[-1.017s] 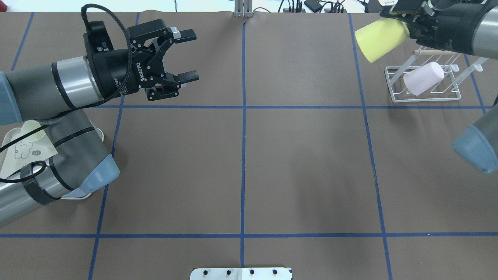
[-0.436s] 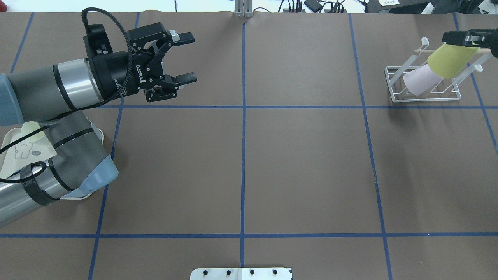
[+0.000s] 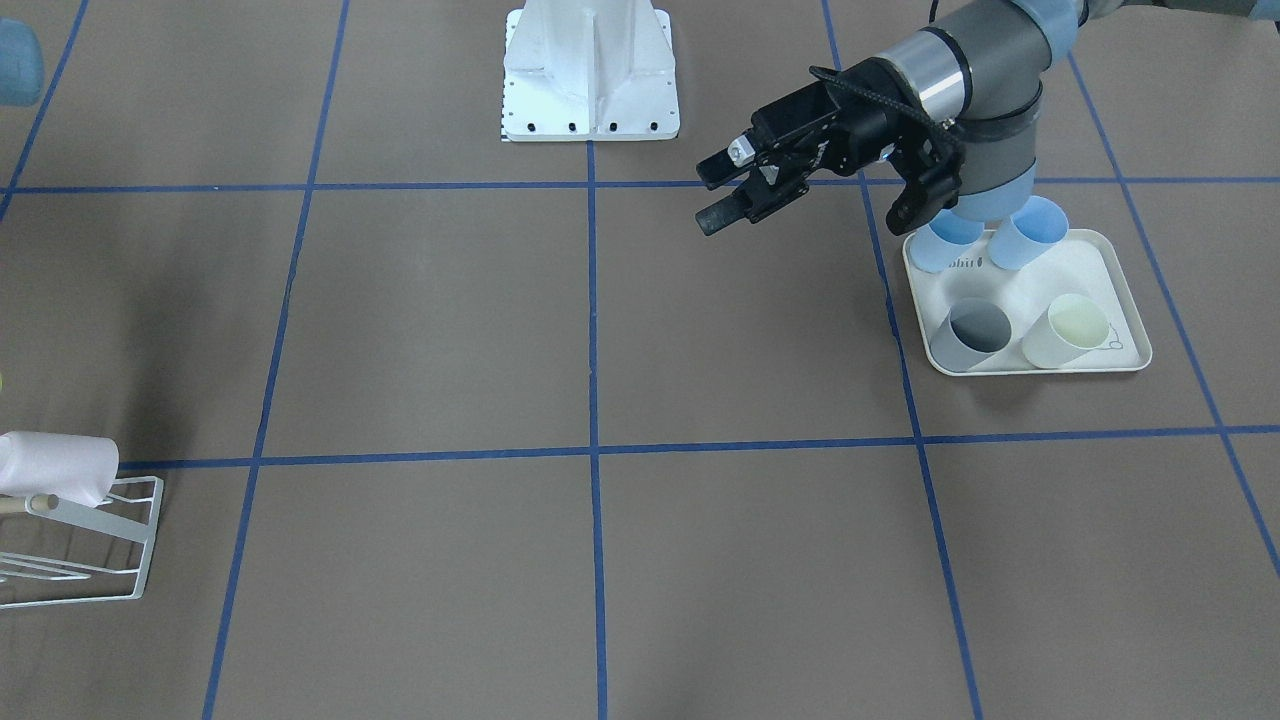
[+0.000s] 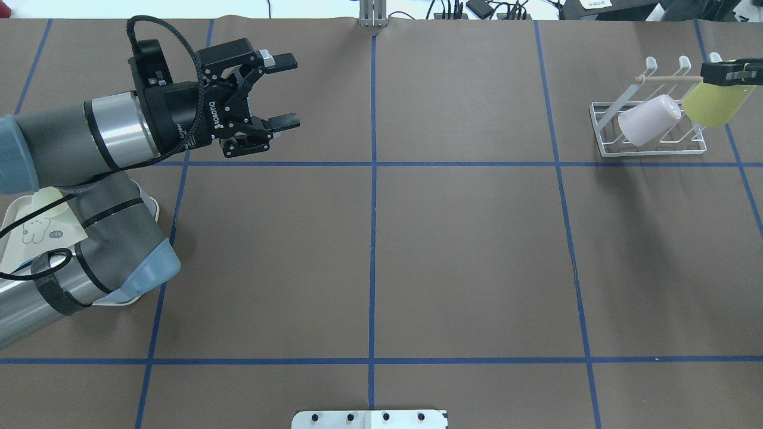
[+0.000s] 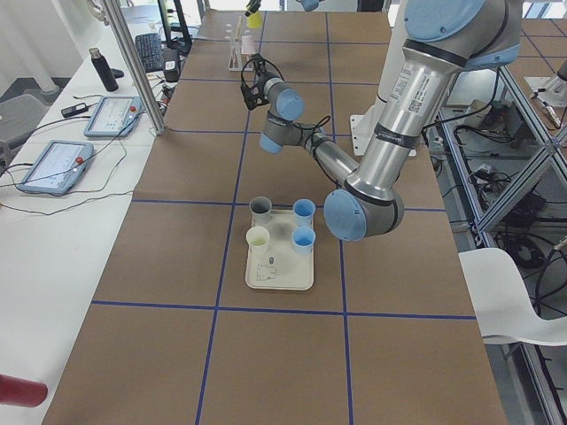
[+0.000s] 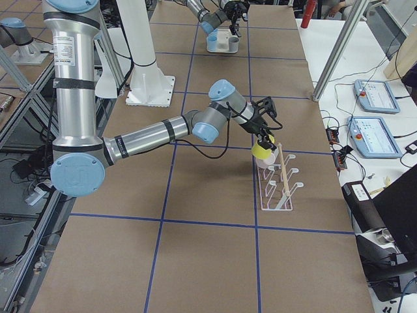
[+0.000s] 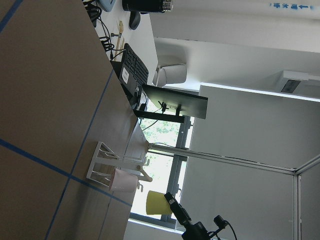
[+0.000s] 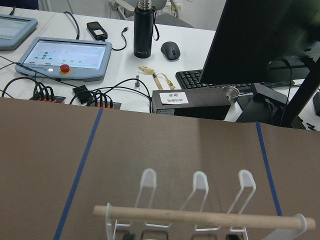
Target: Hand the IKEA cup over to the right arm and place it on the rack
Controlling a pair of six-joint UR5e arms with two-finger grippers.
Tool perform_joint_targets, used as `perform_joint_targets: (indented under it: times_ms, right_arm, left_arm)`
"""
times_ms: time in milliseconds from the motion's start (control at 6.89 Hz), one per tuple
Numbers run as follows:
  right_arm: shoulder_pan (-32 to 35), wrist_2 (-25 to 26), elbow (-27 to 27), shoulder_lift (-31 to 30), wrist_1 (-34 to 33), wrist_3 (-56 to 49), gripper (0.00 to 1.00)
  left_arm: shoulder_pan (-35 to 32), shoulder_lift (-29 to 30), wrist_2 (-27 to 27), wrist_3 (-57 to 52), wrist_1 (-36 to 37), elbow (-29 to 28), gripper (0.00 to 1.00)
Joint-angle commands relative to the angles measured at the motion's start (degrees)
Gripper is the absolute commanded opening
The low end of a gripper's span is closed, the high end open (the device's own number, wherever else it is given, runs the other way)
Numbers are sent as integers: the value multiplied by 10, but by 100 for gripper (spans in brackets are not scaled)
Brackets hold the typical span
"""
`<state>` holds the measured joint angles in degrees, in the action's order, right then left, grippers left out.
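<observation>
Seen from overhead, the right gripper (image 4: 726,76) comes in at the far right part of the table (image 4: 465,250). It is clamped on a yellow cup (image 4: 710,106), which hangs tilted at the right end of the white wire rack (image 4: 602,132), just under the tip of its wooden rod (image 4: 667,78). Only one black finger shows there, lying across the cup's upper end. The left wrist camera adds what that angle hides: the yellow cup is held in the air, higher than the rack. There is a gap between it and the pink cup (image 4: 648,120), which sits slanted on a prong. The right side camera puts the yellow cup just above the pink one, with the fingers on it from above. The right wrist camera takes in only the rod and three hooked prong tips, with a desk beyond. The left gripper (image 4: 285,90) hovers over the table's left half, jaws spread with nothing between them. In the overhead view its arm covers most of the tray (image 3: 1120,290). The front camera shows the tray carrying two blue cups (image 3: 1030,240), a grey cup (image 3: 970,335) and a cream cup (image 3: 1068,330).
</observation>
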<state>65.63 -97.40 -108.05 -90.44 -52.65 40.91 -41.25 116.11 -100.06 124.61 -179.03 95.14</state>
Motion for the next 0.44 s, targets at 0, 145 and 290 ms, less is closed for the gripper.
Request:
perform_joint_targets:
  times_ms: [0, 145, 290]
  right_arm:
    - [5, 8, 26, 3, 2, -21, 0]
    - [5, 13, 50, 12, 10, -19, 0]
    - [4, 17, 77, 21, 28, -17, 0]
  left_arm:
    - [1, -1, 2, 0, 3, 0, 100]
    - [1, -2, 2, -1, 5, 0, 100]
    - [2, -2, 2, -1, 6, 0, 100]
